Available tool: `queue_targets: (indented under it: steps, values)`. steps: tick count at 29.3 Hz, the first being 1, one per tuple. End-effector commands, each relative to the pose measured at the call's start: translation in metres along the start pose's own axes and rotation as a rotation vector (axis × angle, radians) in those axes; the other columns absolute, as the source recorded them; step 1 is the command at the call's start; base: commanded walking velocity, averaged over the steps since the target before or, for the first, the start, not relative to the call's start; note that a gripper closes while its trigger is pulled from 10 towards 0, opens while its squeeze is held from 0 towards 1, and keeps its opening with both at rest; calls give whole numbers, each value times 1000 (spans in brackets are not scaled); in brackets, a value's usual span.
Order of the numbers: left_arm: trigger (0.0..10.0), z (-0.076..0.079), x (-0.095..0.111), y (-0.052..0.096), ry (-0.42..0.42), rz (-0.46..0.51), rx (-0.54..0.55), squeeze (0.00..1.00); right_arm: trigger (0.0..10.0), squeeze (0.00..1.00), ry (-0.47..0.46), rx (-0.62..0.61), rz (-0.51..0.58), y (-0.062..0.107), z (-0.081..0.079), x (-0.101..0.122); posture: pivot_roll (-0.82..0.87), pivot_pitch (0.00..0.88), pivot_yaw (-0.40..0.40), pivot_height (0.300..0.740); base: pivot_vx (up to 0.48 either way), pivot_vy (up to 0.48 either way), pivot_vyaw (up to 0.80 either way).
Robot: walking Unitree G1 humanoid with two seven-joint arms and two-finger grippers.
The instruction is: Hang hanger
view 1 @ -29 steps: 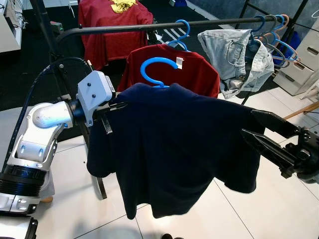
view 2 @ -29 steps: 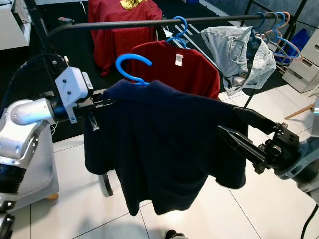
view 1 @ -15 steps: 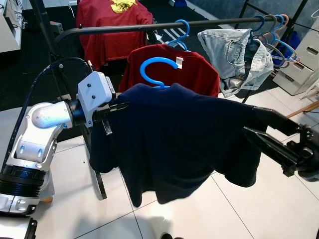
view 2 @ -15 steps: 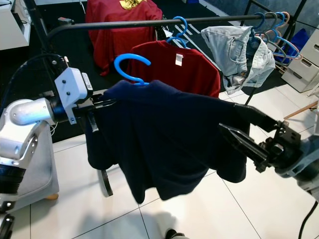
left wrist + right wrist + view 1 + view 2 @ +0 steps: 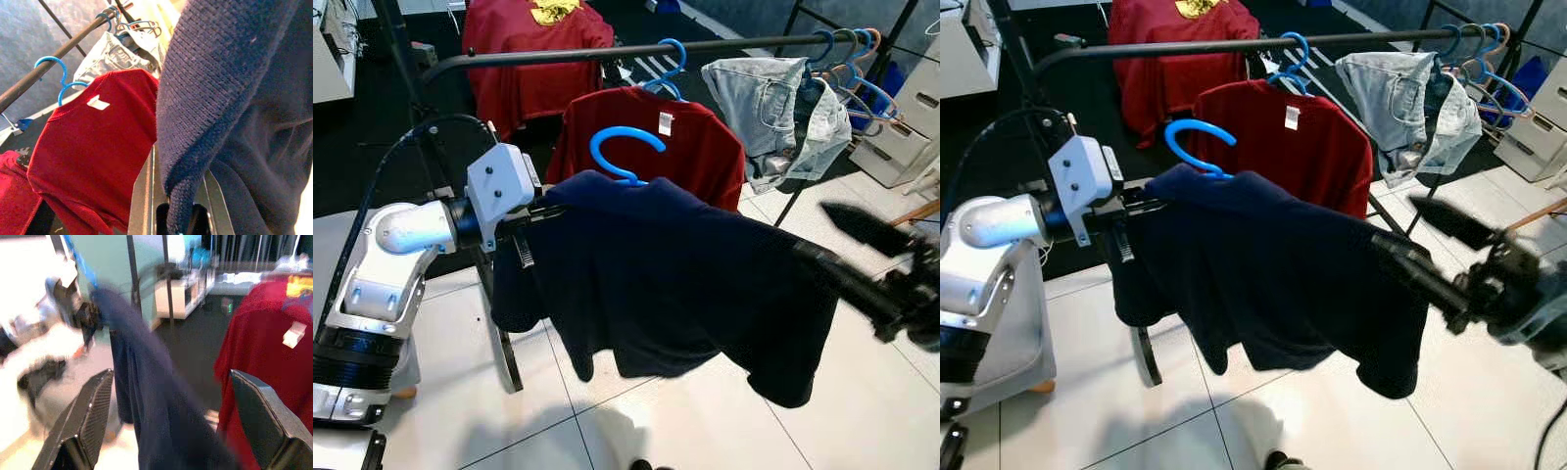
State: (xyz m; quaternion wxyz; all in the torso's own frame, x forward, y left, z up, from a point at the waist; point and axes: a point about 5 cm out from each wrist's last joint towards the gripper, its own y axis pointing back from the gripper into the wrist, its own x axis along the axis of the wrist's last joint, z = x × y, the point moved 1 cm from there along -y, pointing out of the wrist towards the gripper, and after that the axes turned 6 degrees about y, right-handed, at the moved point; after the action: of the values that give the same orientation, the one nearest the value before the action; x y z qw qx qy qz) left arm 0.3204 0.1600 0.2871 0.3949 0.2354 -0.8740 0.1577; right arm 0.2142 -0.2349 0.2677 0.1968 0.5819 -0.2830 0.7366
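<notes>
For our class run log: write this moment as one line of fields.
left gripper: shut on navy sweater | blue hanger: below rail | right gripper: open

Looks like a room in someone's home set up for clothes: a long black metal clothes rail (image 5: 607,51) with a red t-shirt (image 5: 651,137) and pale blue jeans (image 5: 773,108) on blue hangers, white glossy floor tiles (image 5: 705,431), and a white drawer unit (image 5: 906,122) off to the side.

Left gripper (image 5: 1141,204) pinches navy sweater (image 5: 1283,279) on blue hanger (image 5: 1197,140).
</notes>
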Motion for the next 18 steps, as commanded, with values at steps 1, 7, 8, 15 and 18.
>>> queue_targets:
  steps: [1,7,8,15,18]
  values:
    - [10000,1,7,1,-15,31,-11,0,10000,0,4,15,-86,0,-3,-11,11,174,-40,740,0,0,0]
    - [10000,-1,9,2,-20,32,-8,0,10000,0,4,3,-142,2,-2,-18,13,177,-39,740,0,0,0]
    - [10000,-1,9,2,-20,32,-8,0,10000,0,4,3,-142,2,-2,-18,13,177,-39,740,0,0,0]
    - [10000,-4,9,3,-26,29,3,0,0,0,2,-36,-214,6,3,-29,13,178,-37,740,0,0,0]
    - [10000,-4,9,3,-27,29,4,0,0,0,5,-36,-221,6,3,-31,13,178,-37,740,0,0,0]
